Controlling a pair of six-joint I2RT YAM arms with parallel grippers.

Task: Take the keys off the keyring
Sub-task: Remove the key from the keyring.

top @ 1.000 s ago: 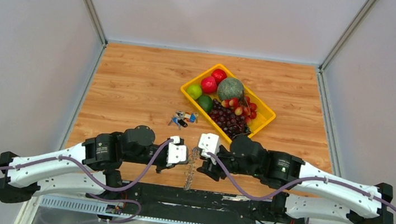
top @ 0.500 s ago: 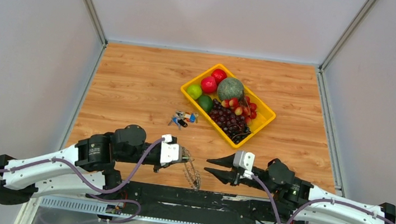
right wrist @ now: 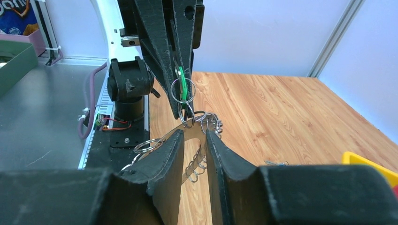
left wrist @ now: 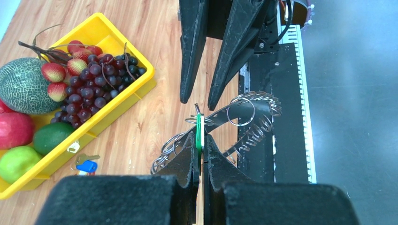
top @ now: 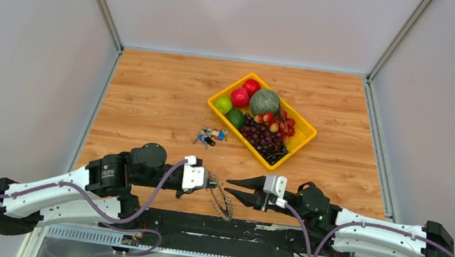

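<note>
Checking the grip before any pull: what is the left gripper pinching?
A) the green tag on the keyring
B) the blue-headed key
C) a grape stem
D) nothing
A: the left wrist view shows the left gripper shut on the green tag, with the keyring hanging beyond it.

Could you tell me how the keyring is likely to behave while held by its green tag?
It will probably swing and twist, since the left gripper pinches only the green tag and the keyring dangles below. The crowded small rings likely slide along it and feel heavy for so thin a ring.
</note>
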